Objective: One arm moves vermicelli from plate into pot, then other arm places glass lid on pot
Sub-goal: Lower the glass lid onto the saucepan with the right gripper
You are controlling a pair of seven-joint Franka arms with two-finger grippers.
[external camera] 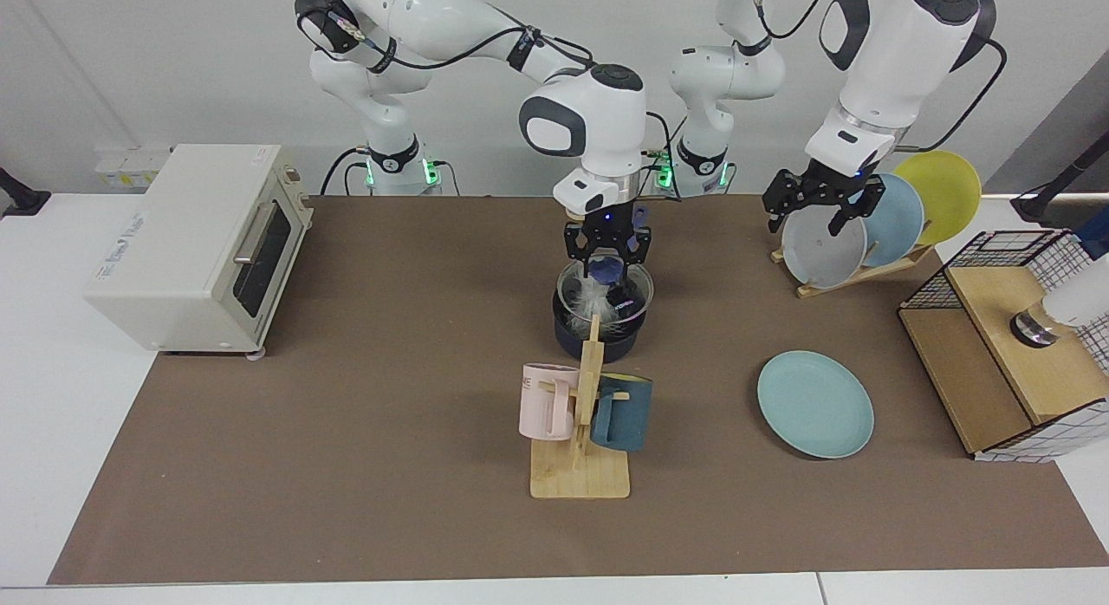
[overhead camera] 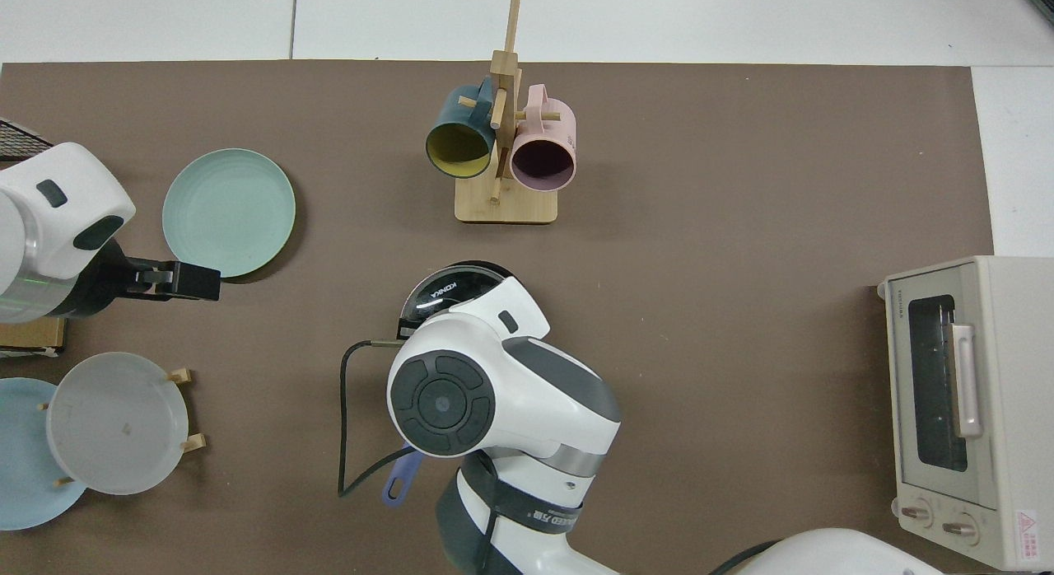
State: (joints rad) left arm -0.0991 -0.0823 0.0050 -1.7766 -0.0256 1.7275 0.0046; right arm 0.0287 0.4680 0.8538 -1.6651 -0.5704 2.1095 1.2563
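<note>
Lid (external camera: pixel 605 291) hangs from my right gripper (external camera: pixel 607 263), jaws pinching its knob, tilted directly over the pot (external camera: pixel 598 335) mid-frame; left gripper (external camera: pixel 816 202) waits upper right, jaws spread.

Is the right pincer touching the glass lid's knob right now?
Touching. In the facing view the right pincer is closed around the blue knob of the glass lid, which it holds over the pot; no gap shows between them.

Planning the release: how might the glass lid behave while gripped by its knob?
The glass lid, clear glass, is probably fragile. Held by the right pincer only at its small knob, it may tilt or slip. Vermicelli poking up could hinder flat seating on the pot.
</note>
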